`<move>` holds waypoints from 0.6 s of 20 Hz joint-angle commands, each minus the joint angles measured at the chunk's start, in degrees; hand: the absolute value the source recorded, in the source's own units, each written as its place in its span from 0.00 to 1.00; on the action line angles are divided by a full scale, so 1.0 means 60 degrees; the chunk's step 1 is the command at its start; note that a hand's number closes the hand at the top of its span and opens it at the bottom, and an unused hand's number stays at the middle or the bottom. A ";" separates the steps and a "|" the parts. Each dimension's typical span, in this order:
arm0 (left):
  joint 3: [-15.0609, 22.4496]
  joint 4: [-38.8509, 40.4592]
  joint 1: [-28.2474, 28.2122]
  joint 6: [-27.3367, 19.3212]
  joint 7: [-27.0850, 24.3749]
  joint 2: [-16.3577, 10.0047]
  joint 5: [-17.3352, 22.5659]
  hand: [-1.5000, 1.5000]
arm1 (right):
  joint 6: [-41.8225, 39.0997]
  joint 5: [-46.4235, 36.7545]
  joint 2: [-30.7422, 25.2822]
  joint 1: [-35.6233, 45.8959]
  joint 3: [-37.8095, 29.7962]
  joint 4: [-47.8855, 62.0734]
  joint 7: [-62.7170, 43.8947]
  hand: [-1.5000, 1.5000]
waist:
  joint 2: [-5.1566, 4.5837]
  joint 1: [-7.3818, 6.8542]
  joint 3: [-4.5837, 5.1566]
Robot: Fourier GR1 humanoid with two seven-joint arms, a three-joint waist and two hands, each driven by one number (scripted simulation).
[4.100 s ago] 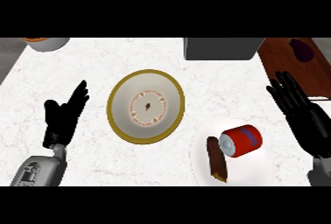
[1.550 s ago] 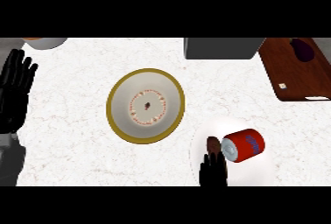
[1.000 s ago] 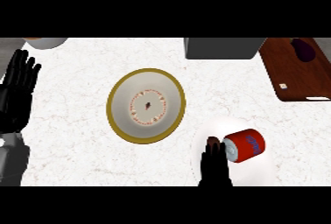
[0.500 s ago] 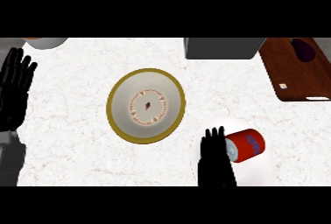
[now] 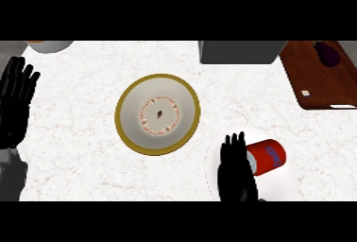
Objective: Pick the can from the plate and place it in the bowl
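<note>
A red can point(image 5: 266, 156) lies on its side on a white plate point(image 5: 282, 185) at the lower right of the counter. My right hand point(image 5: 235, 171) comes up from the lower edge with straight fingers, right beside the can's left end; whether it touches the can is unclear. The hand covers part of the plate. A gold-rimmed bowl point(image 5: 157, 113) with a speckled inside sits in the middle of the counter, left of and above the can. At the left edge my left hand point(image 5: 17, 101) rests open, fingers up.
A brown wooden board point(image 5: 317, 78) lies at the upper right with a dark purple item point(image 5: 327, 52) on it. A grey box point(image 5: 241, 51) stands at the back centre. A pale round vessel point(image 5: 49, 45) shows at the back left corner.
My right hand has slid further up along the can's left side. The can has barely shifted. The left hand has stayed at the left edge.
</note>
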State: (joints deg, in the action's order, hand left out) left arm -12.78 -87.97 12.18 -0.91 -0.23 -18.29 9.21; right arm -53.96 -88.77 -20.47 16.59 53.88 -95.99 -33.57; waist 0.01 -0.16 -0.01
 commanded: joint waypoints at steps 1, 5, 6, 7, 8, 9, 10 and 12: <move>0.0322 0.0024 0.0178 -0.0358 -0.0116 0.0438 -0.0417 0.50 | 0.0281 -0.0271 0.0021 0.0039 -0.0250 0.0460 0.0346 0.00 | -0.0002 0.0024 0.0001; -0.0031 0.0000 0.0103 -0.0060 0.0202 0.0185 -0.0112 0.50 | 0.0606 -0.0361 -0.0148 0.0209 -0.0764 0.0770 0.0906 0.00 | 0.0000 0.0007 0.0002; -0.0008 0.0075 -0.0111 0.0090 -0.0280 0.0271 -0.0143 0.50 | 0.0684 -0.0566 -0.0705 -0.0281 -0.0516 0.0021 0.0814 0.00 | 0.0005 0.0029 0.0003; -0.0280 0.0715 0.0298 0.0339 -0.0265 -0.0048 0.0021 0.50 | 0.0342 -0.0577 -0.0120 -0.0048 -0.0808 0.0114 0.0647 0.00 | -0.0001 0.0039 0.0004; 0.0051 -0.0096 0.0281 -0.0183 0.0297 0.0210 -0.0285 0.50 | 0.0894 -0.0555 -0.0435 -0.0016 -0.0992 0.0787 0.0984 0.00 | 0.0001 0.0016 0.0000; 0.0023 -0.0237 0.0386 -0.0125 0.0599 0.0113 -0.0173 0.50 | 0.1729 -0.0577 -0.0760 -0.0238 -0.1041 0.1179 0.1028 0.00 | -0.0001 0.0013 -0.0002; -0.0009 0.0112 0.0345 -0.0223 0.0132 0.0240 -0.0374 0.50 | 0.0860 -0.0760 -0.0299 0.0011 -0.1148 0.0814 0.1013 0.00 | 0.0000 0.0023 0.0002; -0.0046 0.0408 0.0053 0.0144 -0.0378 0.0304 -0.0231 0.50 | 0.1242 -0.1144 0.0295 0.0020 -0.0992 0.1689 0.0588 0.00 | -0.0007 0.0004 0.0002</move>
State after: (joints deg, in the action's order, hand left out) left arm -13.07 -87.01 13.45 -0.95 -0.10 -17.22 8.04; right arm -48.73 -93.08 -21.60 16.53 48.35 -90.80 -28.98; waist 0.02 -0.06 0.01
